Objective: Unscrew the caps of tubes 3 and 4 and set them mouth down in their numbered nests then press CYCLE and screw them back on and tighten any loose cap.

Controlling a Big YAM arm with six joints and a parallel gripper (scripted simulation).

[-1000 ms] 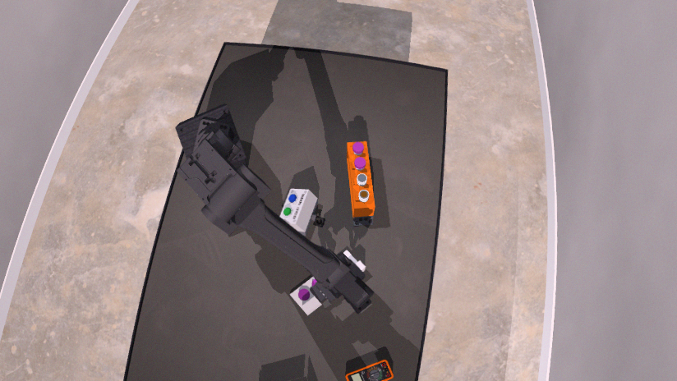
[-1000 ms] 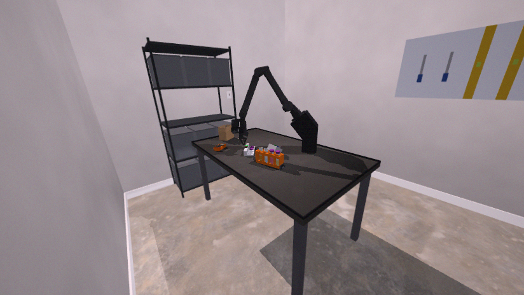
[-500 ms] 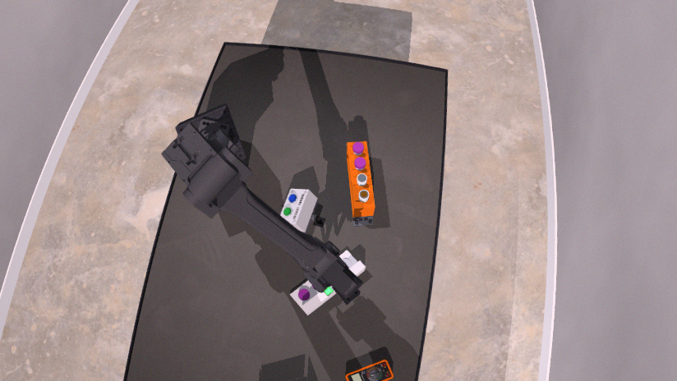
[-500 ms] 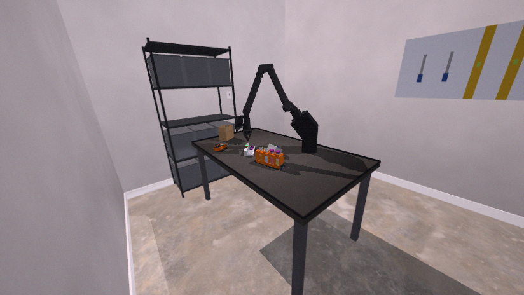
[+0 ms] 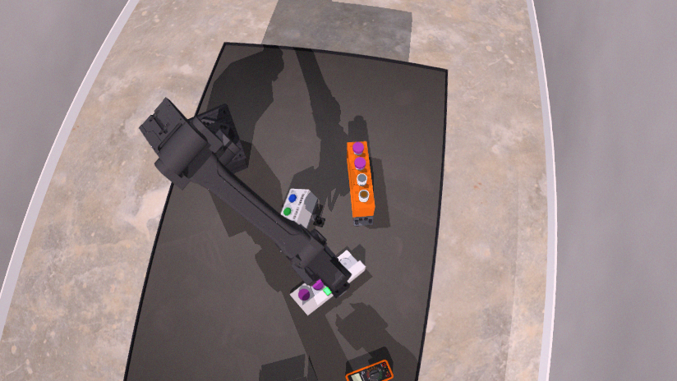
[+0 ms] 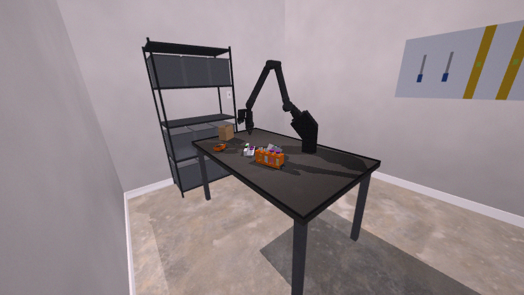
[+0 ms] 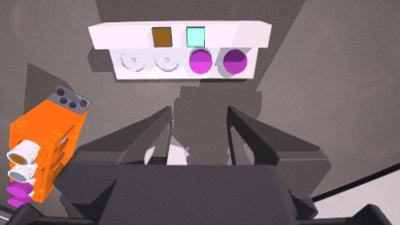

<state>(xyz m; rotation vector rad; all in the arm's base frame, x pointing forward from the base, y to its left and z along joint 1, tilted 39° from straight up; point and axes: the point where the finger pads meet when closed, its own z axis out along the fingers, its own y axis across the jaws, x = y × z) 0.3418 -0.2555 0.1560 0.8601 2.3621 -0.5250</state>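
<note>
White cap tray [image 5: 308, 305] [image 6: 245, 152] [image 7: 185, 73] partly arm-hidden from above

In the wrist view, you had a gap from the part-open gripper [image 5: 338, 291] [image 6: 249, 133] [image 7: 199, 109] to the tray [image 5: 308, 306] [image 6: 248, 152] [image 7: 184, 74] at 12 o'clock. Two purple caps [image 5: 304, 294] [image 6: 252, 148] [image 7: 235, 61] stood close together there, a raised ledge [image 7: 112, 36] behind them. The orange rack [image 5: 362, 208] [image 6: 269, 161] [image 7: 68, 127] blocked your 8 o'clock side.

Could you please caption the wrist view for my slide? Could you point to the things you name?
Green lamp [image 7: 195, 37] lit, two purple caps [image 7: 200, 61] in the tray [image 7: 185, 73], claw [image 7: 199, 112] empty.
</note>
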